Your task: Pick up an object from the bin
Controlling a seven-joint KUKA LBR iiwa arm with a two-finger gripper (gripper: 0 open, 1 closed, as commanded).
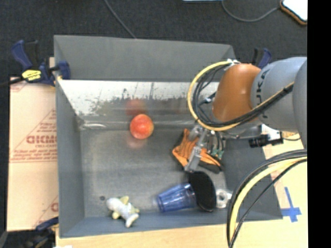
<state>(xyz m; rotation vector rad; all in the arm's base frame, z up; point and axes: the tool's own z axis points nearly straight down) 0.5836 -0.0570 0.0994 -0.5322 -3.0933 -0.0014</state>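
My gripper is low at the right of the bin, right over an orange and black crumpled thing that lies against the right wall. The gripper covers part of that thing. Just in front of it lies a black oval object, and a blue translucent cup lies on its side beside that.
An orange-red ball rests by the back wall, left of the gripper. A small white and yellow toy lies at the front left. A small silver piece sits in the front right corner. The arm with its orange cover and cables hangs over the bin's right side.
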